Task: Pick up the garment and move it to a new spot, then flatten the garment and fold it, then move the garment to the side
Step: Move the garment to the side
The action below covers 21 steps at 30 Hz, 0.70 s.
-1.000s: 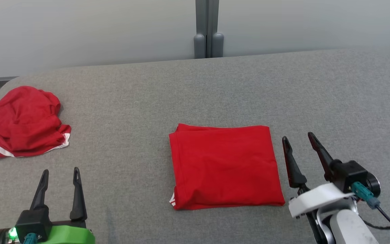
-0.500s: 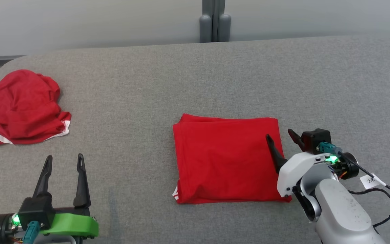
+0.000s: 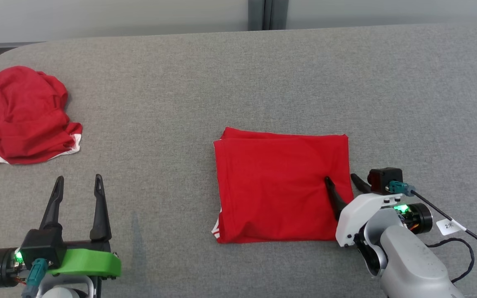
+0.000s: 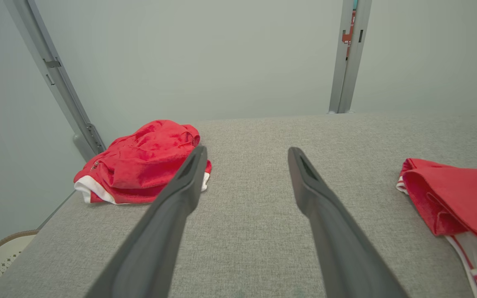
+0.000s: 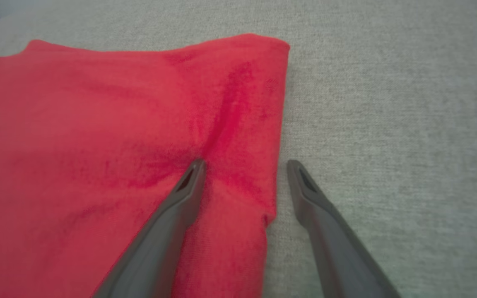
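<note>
The garment (image 3: 280, 186) is a red shirt folded into a flat rectangle at the middle of the grey padded table (image 3: 238, 74); its left edge with white trim appears in the left wrist view (image 4: 449, 198). My right gripper (image 3: 340, 179) is open and straddles the garment's right edge: one fingertip presses into the cloth, the other rests on the table beside it. In the right wrist view the garment (image 5: 118, 145) puckers around that inner fingertip (image 5: 195, 169). My left gripper (image 3: 77, 181) stands open over bare table at the lower left, holding nothing.
A second red garment (image 3: 19, 116) with white trim lies crumpled at the table's far left edge, also in the left wrist view (image 4: 139, 161). A pale wall with a grey post (image 4: 348, 58) runs behind the table. A tagged cable (image 3: 449, 225) trails from my right wrist.
My right gripper has swung in from beside the garment and come down over its right edge, one finger now on the cloth. The head camera has tilted down. The left gripper has stayed put.
</note>
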### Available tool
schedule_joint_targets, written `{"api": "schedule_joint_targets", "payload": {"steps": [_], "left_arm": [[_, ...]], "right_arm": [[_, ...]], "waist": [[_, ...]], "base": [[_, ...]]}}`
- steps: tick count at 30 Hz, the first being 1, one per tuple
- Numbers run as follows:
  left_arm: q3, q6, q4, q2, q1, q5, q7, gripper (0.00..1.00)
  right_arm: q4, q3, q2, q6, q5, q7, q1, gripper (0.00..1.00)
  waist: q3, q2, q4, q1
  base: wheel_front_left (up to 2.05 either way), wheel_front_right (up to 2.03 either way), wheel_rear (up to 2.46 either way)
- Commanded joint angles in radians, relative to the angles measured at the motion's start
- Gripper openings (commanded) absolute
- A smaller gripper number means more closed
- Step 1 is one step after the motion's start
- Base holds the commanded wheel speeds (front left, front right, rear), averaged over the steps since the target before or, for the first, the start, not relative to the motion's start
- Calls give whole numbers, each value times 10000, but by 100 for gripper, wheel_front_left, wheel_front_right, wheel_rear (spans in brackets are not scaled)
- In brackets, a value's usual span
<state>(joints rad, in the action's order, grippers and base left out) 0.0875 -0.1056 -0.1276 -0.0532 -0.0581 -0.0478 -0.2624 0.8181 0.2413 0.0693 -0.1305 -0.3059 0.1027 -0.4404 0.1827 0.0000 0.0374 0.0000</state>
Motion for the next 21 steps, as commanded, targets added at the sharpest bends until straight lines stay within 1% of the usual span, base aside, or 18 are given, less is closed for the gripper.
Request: {"api": "schedule_joint_targets", "payload": {"steps": [1,2,3,5,6,8,13,16,21], "left_arm": [[4,-21,25,4,-168,-32,-29,100],[9,-25,37,6,-195,-40,-29,100],[11,-26,40,9,-206,-52,-29,100],[26,-21,54,13,-199,-88,-29,100],[32,-17,59,13,-194,-106,-28,100],[47,-10,67,17,-176,-96,-29,100],[13,-12,121,21,-306,-81,-29,100],[-1,-30,207,21,-376,-56,-29,100],[-61,-73,471,20,-693,-19,-28,100]], "right_arm": [[286,257,-137,-5,-250,-122,228,100],[337,431,-174,-6,-431,-162,292,100],[350,588,-201,-17,-506,-159,334,78],[196,839,-236,-35,-726,39,349,11],[82,944,-245,-37,-873,176,326,0],[-112,1044,-164,-23,-905,476,135,0],[-311,1249,371,1,-481,1003,-704,0],[-350,1553,759,1,-173,1136,-1240,0],[-403,2059,1447,3,12,1132,-2244,0]], "waist": [[39,0,-1,0],[58,0,-2,0],[73,0,-3,0],[109,0,-21,0],[126,0,-37,0],[156,0,-82,0],[257,0,-192,0],[379,0,-293,0],[761,0,-468,0]], "base": [[0,0,0],[0,0,0],[0,0,0],[0,0,0],[0,0,0],[0,0,0],[0,0,0],[0,0,0],[0,0,0]]}}
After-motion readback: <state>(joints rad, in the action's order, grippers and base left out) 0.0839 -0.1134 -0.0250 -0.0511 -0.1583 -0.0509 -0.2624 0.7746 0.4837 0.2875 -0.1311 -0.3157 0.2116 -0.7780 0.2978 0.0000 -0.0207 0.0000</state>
